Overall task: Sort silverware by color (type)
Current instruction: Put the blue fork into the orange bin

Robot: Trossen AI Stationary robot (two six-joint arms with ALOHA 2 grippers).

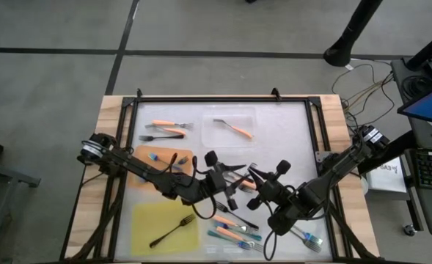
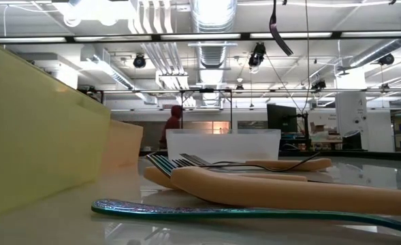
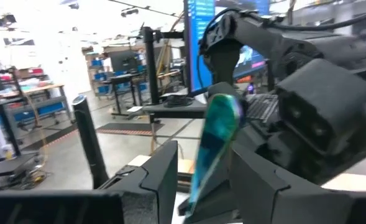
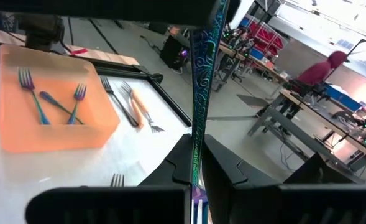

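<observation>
Teal fork stands pinched in the right gripper's fingers; the left gripper's fingers sit wider around its handle, mid-surface. Sorting is partly done: three teal forks lie in the orange tray, one black fork on the yellow mat. The high, low and right wrist views show the loose forks left.
</observation>
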